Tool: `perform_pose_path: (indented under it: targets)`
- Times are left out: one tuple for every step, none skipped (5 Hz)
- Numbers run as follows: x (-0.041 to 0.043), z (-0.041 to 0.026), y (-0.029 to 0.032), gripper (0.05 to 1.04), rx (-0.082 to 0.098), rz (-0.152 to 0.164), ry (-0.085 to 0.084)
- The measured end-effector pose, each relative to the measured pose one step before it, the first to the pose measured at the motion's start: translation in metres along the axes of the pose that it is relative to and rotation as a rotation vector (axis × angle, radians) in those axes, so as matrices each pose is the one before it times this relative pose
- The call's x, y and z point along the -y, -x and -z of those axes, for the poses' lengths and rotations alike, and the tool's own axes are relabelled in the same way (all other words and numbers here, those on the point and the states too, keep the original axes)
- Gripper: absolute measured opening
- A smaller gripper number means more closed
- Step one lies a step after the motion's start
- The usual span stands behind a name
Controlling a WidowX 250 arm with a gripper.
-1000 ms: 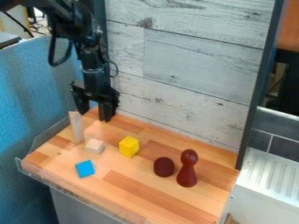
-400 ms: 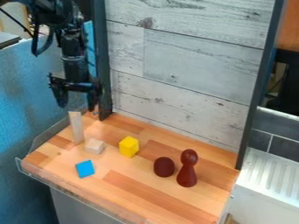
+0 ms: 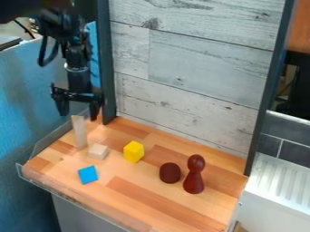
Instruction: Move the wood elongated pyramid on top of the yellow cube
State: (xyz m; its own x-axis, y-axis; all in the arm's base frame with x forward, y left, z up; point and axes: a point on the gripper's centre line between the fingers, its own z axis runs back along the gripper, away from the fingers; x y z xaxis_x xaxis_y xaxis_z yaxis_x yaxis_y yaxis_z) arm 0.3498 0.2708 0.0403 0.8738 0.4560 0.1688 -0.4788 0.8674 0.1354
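The robot arm (image 3: 77, 59) is running past the top edge, its uppermost part blurring. The plank panel (image 3: 205, 59) is extending beyond that same edge, the blue partition (image 3: 24, 95) beyond the left, the wooden board (image 3: 151, 199) beyond the bottom. The yellow cube (image 3: 133, 152) is concealing its own rear faces.

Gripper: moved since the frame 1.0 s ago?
Yes, left in the picture: the gripper had one fingertip over the dark post; now both hang left of it.
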Motion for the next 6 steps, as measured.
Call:
perform_pose_path:
  targets:
    - [0.00193,0.01375,-0.00466,1.001,-0.0241,-0.0247,0.0092]
    - [-0.00369,0.00857,-0.00540,1.001,-0.0164,-0.0066,-0.0152]
    - [-0.00324,0.00500,-0.00044,0.948,-0.0271,-0.0074,-0.0085]
    - [-0.00299,0.00624,0.00069,0.664,-0.0160,-0.0066,-0.0145]
    - [-0.00009,-0.00034,-0.00041,0.476,0.0015,0.0059,-0.0001]
    - [0.00625,-0.00233,0.00432,0.476,-0.0340,0.0067,0.0379]
